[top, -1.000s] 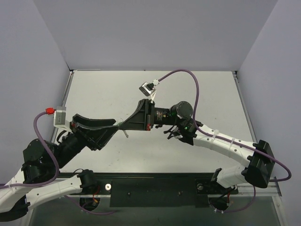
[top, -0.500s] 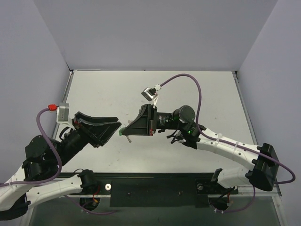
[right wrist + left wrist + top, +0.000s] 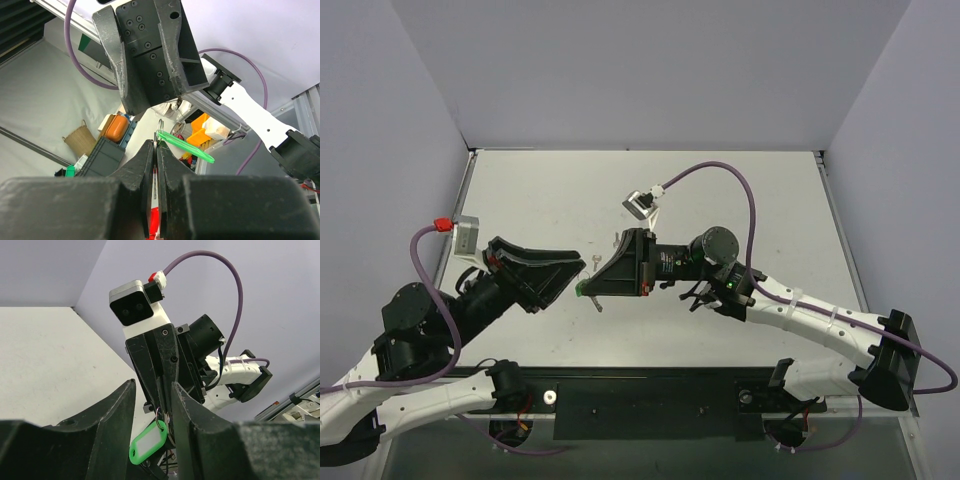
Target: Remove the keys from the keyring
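Note:
My right gripper is shut on a small silver keyring and holds it above the table. A green plastic tag hangs from the ring and shows in the left wrist view and the right wrist view. A thin silver key dangles below the right fingertips. My left gripper is open, with its fingers either side of the ring and not touching it. A small silver key lies on the table just behind the grippers. No blue-headed key shows.
Another tiny silver piece lies on the table near the right wrist camera. Purple cables arch over both arms. The white table is walled at the back and sides.
The grippers, joined tip to tip a second ago, have parted. My left gripper has closed a little and edged right. My right gripper has moved slightly nearer with the ring and tag.

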